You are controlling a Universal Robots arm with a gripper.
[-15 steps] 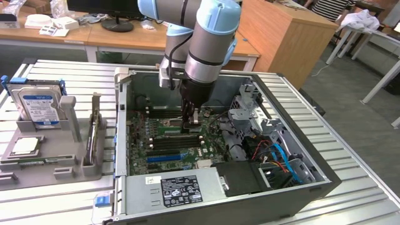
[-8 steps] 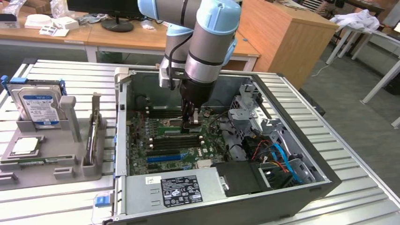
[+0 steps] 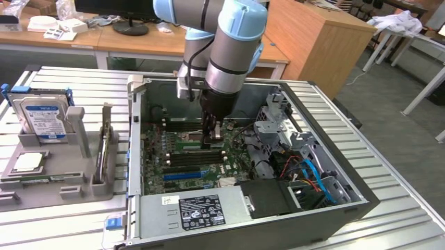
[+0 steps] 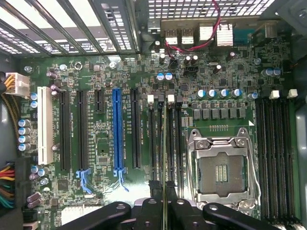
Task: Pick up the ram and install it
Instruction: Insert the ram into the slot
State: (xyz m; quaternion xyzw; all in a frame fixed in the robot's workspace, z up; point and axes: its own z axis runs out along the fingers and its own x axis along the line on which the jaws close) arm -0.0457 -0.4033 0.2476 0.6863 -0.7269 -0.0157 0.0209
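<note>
Arm is reaching down into the open PC case [image 3: 320, 226], with the gripper [image 3: 213, 134] hanging over the motherboard [image 4: 100, 148], roughly dead centre in the exterior view. Jaws are pinching the ram [image 4: 165, 143] edge-on. In the wrist view it's showing as a thin line running out from between the fingertips [image 4: 154, 191]. The stick is lining up along the bank of black memory slots [image 4: 153, 143], just beside the empty CPU socket [image 4: 223, 167]. Can't tell whether its lower edge is touching a slot or hovering above it.

My read on the step in hand: pickup is done, insertion is under way, and the stick isn't seated. That's calling for the edge sitting square over one slot, the notch matching the key, and the white end latches [image 4: 150, 98] standing open. Latch state is unreadable here. Any tilt would be risking a jam.

Surroundings: the case is lying on its side on a slatted metal worktop [image 3: 70, 78]. At 9 o'clock of the case, a grey holder tray [image 3: 76, 187] is carrying a blue-labelled hard drive [image 3: 43, 117] upright. A square processor chip [image 3: 28, 162] is lying flat at about 8 o'clock. Wooden desks [image 3: 139, 44] are running along 12 o'clock, with a wooden cabinet [image 3: 313, 36] at 1 o'clock and grey floor [image 3: 396, 135] at 3 o'clock.
</note>
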